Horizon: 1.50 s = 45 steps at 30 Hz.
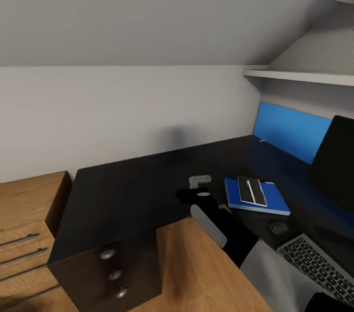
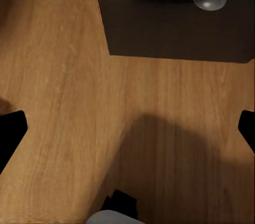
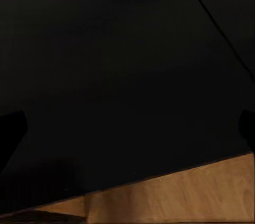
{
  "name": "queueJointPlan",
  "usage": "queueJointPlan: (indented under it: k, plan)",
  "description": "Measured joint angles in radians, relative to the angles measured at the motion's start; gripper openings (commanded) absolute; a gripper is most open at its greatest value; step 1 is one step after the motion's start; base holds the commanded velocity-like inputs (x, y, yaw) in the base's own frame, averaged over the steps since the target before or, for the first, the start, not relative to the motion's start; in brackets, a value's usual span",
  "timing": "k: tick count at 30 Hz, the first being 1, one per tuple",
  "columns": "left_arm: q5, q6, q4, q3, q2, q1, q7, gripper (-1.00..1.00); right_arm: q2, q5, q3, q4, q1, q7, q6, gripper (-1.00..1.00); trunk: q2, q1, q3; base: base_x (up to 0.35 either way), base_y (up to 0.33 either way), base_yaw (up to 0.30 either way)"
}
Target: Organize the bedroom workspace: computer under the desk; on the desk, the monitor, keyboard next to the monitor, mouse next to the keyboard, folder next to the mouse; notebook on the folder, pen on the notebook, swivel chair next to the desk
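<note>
Keyboard [image 1: 318,264] angles toward monitor [image 1: 334,157]; pen [image 1: 250,190] lies lengthwise on notebook [image 1: 252,190]; both claws released.

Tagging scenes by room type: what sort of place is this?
Likely an attic bedroom's work corner: sloped grey ceiling, glossy black desk carrying a monitor, keyboard and blue folder, plus a light-wood chest of drawers.

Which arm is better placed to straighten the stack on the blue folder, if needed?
Right. Its open tool hangs over the glossy black desk top beside the flat bright-blue folder carrying the grey notebook and white pen. The left tool faces the wood-plank floor by the dark drawer unit.
</note>
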Motion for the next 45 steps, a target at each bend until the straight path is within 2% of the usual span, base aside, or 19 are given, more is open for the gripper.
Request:
queueJointPlan:
  k: [9, 11, 12, 15, 21, 23, 27, 32, 41, 45]
  plan:
    - [0.0, 0.001, 0.0, 0.0, 0.0, 0.0, 0.001, 1.0, 0.0, 0.0, 0.006, 0.0, 0.001, 0.0, 0.0, 1.0, 0.0, 0.0, 0.012, -0.337, 0.0, 0.149]
    - [0.0, 0.003, 0.001, 0.0, 0.0, 0.0, 0.001, 1.0, 0.0, 0.001, 0.019, 0.0, 0.002, 0.0, 0.0, 1.0, 0.0, 0.0, 0.013, -0.337, -0.035, 0.228]
    - [0.001, 0.006, 0.02, 0.0, 0.005, 0.0, 0.001, 1.0, 0.0, 0.002, 0.047, 0.002, 0.002, -0.002, -0.009, 1.0, 0.0, 0.0, 0.013, -0.335, -0.076, 0.255]
    - [0.001, 0.004, 0.04, 0.0, 0.022, -0.001, 0.001, 1.0, 0.0, 0.003, 0.061, 0.004, 0.002, -0.007, -0.035, 1.0, 0.0, 0.0, 0.013, -0.301, -0.096, 0.264]
    - [0.002, 0.001, 0.054, 0.003, 0.035, -0.001, -0.002, 1.0, -0.001, 0.001, 0.072, -0.001, 0.003, -0.061, -0.07, 1.0, 0.0, 0.0, 0.01, -0.237, -0.051, 0.27]
    - [0.002, 0.001, 0.055, 0.003, 0.037, -0.002, -0.002, 1.0, 0.0, 0.0, 0.086, -0.006, 0.013, -0.102, -0.076, 1.0, 0.0, 0.0, 0.009, -0.294, -0.012, 0.265]
    - [0.004, 0.0, 0.056, 0.003, 0.037, -0.002, -0.001, 1.0, -0.001, 0.001, 0.105, -0.039, 0.032, -0.131, -0.079, 1.0, 0.0, 0.0, 0.008, -0.317, -0.006, 0.176]
    - [0.004, -0.001, 0.057, 0.003, 0.036, -0.002, -0.002, 1.0, -0.008, 0.003, 0.113, -0.1, 0.062, -0.145, -0.081, 1.0, 0.0, 0.0, 0.007, -0.333, -0.001, 0.044]
    - [0.001, 0.0, 0.058, 0.002, 0.032, -0.002, -0.002, 1.0, -0.011, 0.044, 0.114, -0.115, 0.079, -0.147, -0.081, 1.0, 0.0, 0.0, 0.007, -0.318, 0.0, 0.003]
    - [0.0, -0.001, 0.058, 0.001, 0.033, -0.002, -0.002, 1.0, -0.015, 0.049, 0.114, -0.115, 0.092, -0.146, -0.082, 1.0, 0.0, 0.0, 0.007, -0.12, 0.0, 0.0]
